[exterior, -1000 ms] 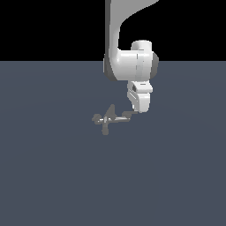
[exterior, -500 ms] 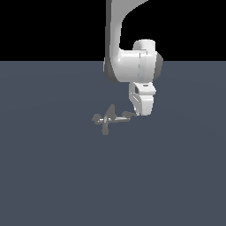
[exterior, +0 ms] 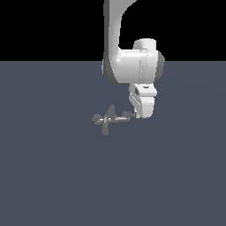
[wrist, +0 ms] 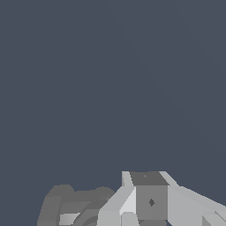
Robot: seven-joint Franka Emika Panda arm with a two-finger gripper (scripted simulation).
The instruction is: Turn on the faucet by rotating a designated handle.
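Gripper (exterior: 142,115) has slid toward 3 o'clock over the last second and the wrist housing above it has swung the same way. The faucet (exterior: 107,119) has not visibly moved: same cross shape, same spot on the grey floor (exterior: 53,176), just below mid-frame in the exterior view.

The handle (exterior: 122,117) runs out from the faucet's centre toward 3 o'clock, and its tip sits right at the gripper's lower edge, touching or near enough that I can't separate them. The wrist view only catches a grey lump of the faucet (wrist: 73,205) next to the finger (wrist: 150,201).

Finger opening: can't tell, since the exterior view shows one white block and the wrist view shows one finger.

My read: the arm is repositioning at the handle tip and there's no rotation yet. The faucet is still off, and the push is still to come.
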